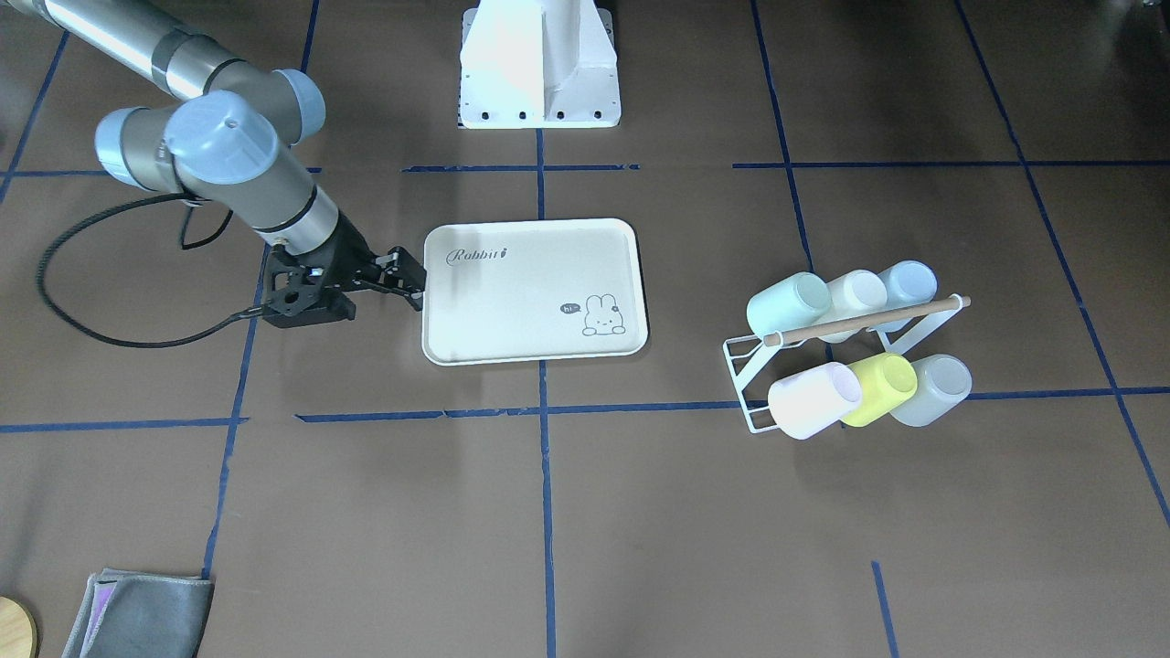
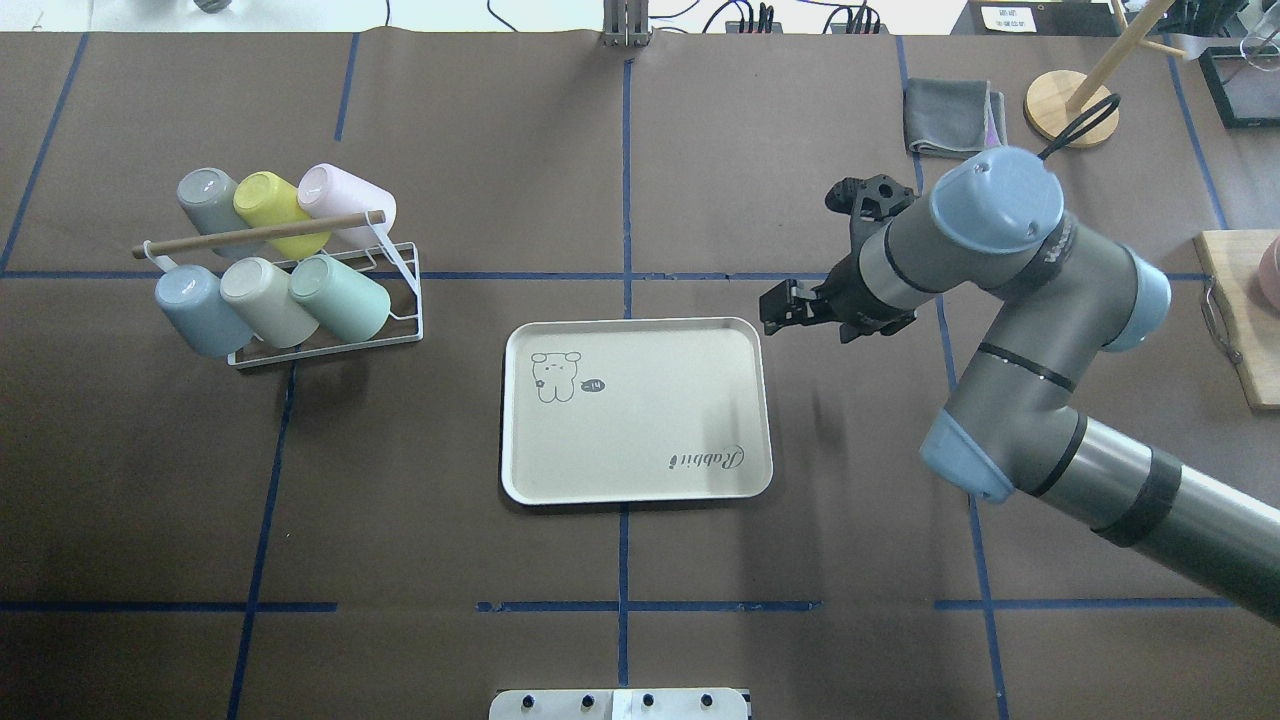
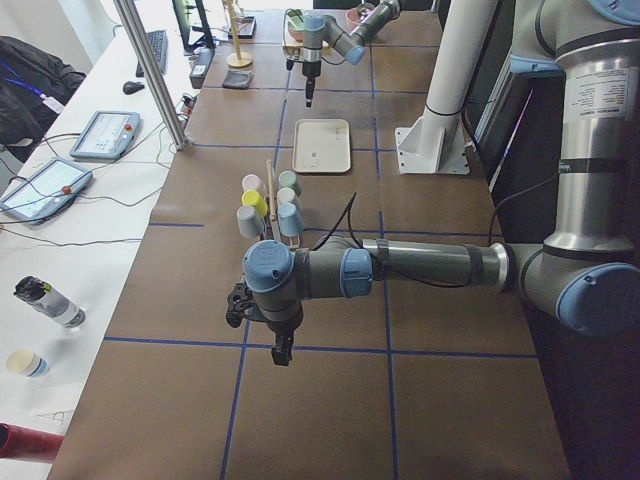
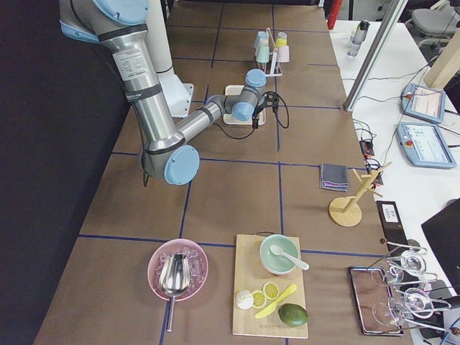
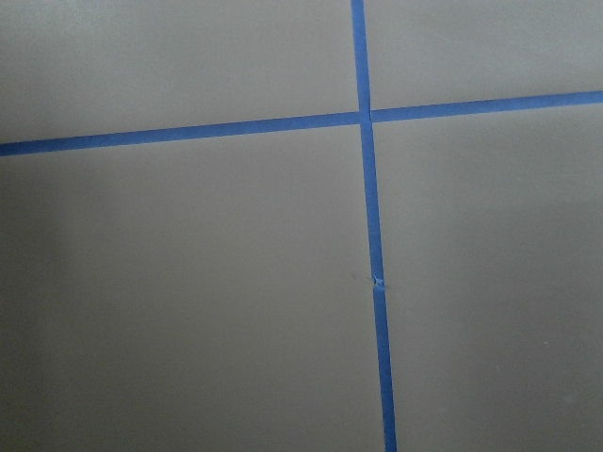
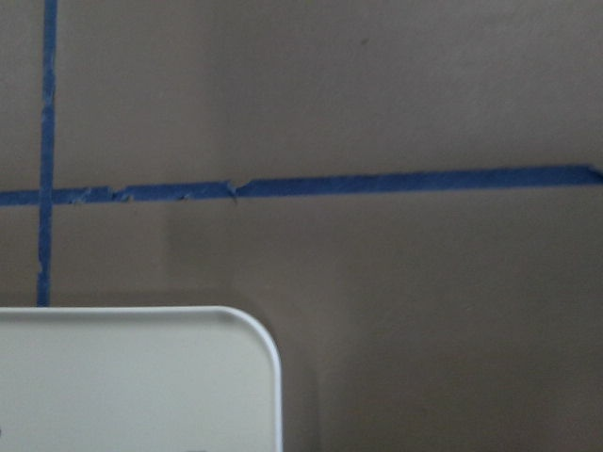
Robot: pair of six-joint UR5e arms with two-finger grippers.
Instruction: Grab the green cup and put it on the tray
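The green cup [image 2: 340, 297] [image 1: 788, 303] stands upside down in the lower row of a white wire rack [image 2: 405, 270], at the end nearest the tray. The cream tray [image 2: 636, 470] [image 1: 535, 352], printed with "Rabbit" and a bunny, lies flat at the table's centre with nothing on it. My right gripper [image 2: 778, 306] [image 1: 413, 277] hovers just off the tray's far right corner, apparently open and holding nothing. Its wrist view shows one corner of the tray [image 6: 141, 377]. My left gripper [image 3: 283, 352] hangs over bare table, well away from the rack. It is empty, but I cannot tell whether it is open or closed.
The rack also holds blue [image 2: 195, 310], cream [image 2: 262, 300], grey [image 2: 208, 198], yellow [image 2: 270, 208] and pink [image 2: 340, 195] cups under a wooden rod [image 2: 255, 233]. A grey cloth [image 2: 950, 115], wooden stand [image 2: 1060, 100] and cutting board [image 2: 1240, 320] sit far right.
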